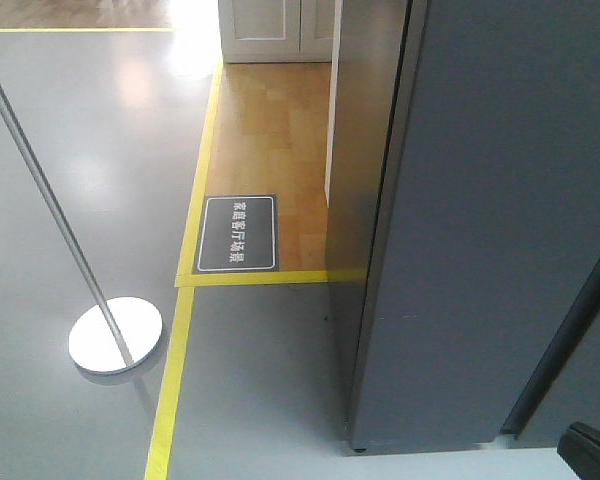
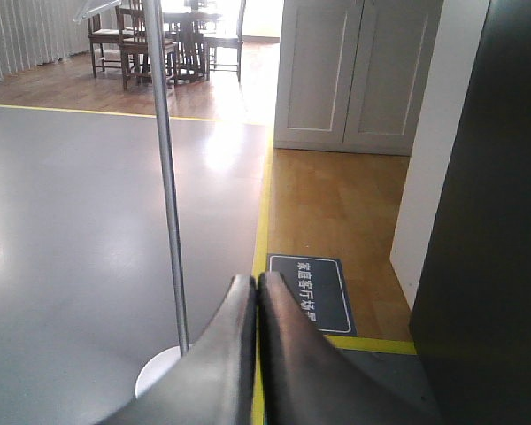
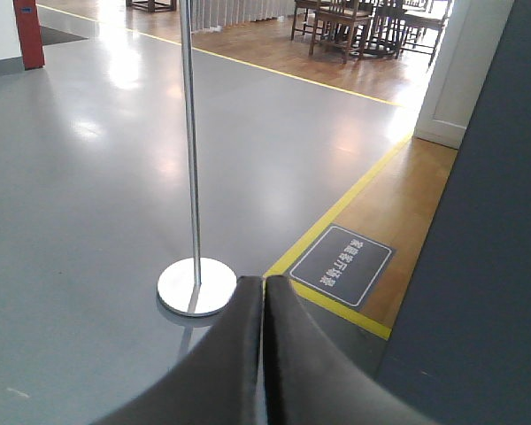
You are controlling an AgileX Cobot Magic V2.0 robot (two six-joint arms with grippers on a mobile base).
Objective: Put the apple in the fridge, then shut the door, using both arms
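The fridge (image 1: 480,220) stands on the right in the front view. It is tall and dark grey, and only its outside shows. The door looks shut, but I cannot tell for sure. No apple shows in any view, so I cannot tell where it is.

The left claw (image 2: 255,282) has its two dark fingers pressed together, with nothing between them. It points out over the grey floor (image 2: 88,221). The right claw (image 3: 264,283) is the same: fingers together and nothing held.

A thin metal pole (image 1: 50,200) leans up from a round white base (image 1: 115,335) on the floor, well left of the fridge. A yellow line (image 1: 185,300) runs along the floor and turns toward the fridge. Past the line is a wood floor (image 1: 270,130). A dark sign (image 1: 238,233) with white letters lies flat on the wood floor, just inside the yellow line and near the fridge.

Far back in the left wrist view there is a white cabinet (image 2: 354,71) and some wooden chairs (image 2: 159,40) round a table.

At the bottom right corner of the front view, a small black part (image 1: 590,455) pokes in. I cannot tell what it is.
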